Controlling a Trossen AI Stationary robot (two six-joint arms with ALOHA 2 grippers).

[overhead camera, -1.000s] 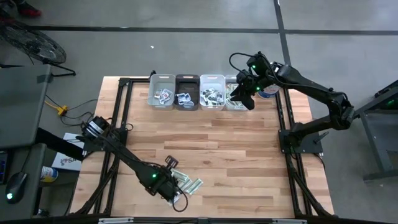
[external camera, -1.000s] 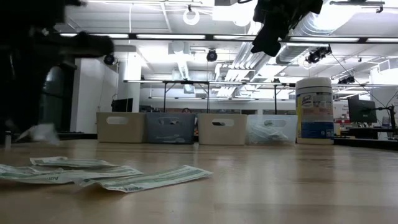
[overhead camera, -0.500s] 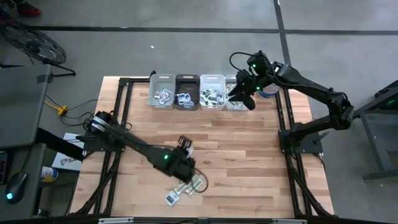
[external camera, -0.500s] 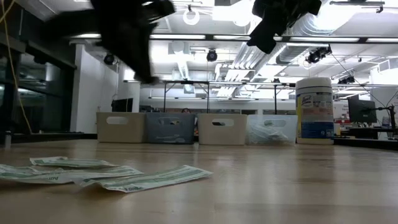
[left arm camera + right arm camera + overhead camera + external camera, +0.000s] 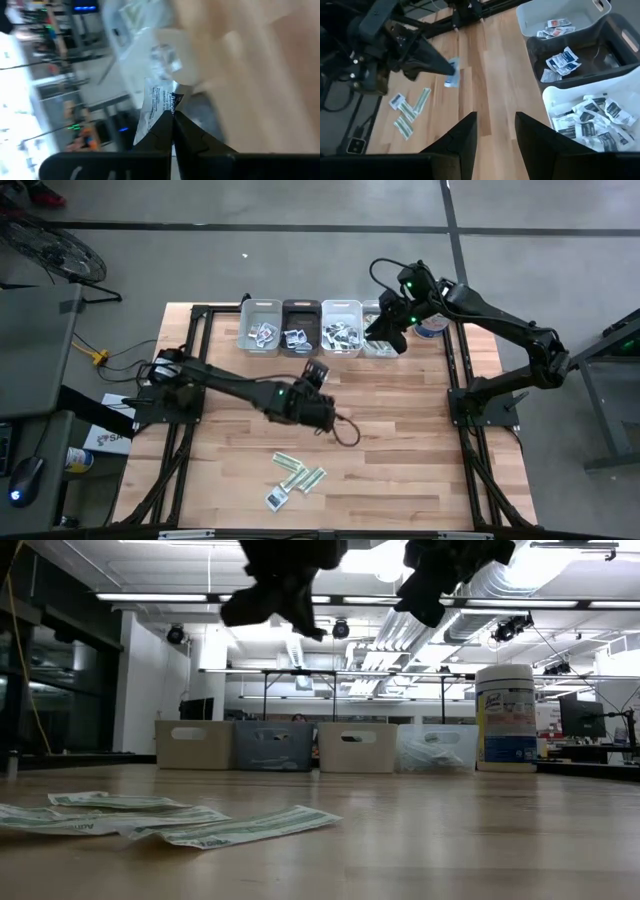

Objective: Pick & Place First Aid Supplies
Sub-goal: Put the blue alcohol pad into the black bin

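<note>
From above, the left gripper (image 5: 318,372) hangs mid-bench, short of the bins (image 5: 300,328) on the far edge. Its wrist view shows fingers pinched on a white packet (image 5: 156,102) by one corner; that thin hold could slip. The right gripper (image 5: 493,132), jaws apart and empty, waits over the bins.

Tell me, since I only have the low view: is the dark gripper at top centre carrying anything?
Observer: Yes. Its wrist view shows the left gripper shut on a white packet.
Operator: And the other arm?
Observer: The right gripper is open with nothing between its fingers, above the bins.
Operator: What exactly lies on the table?
Observer: The high view shows a small cluster: a few green-and-white strips and one squarish white packet.
</note>
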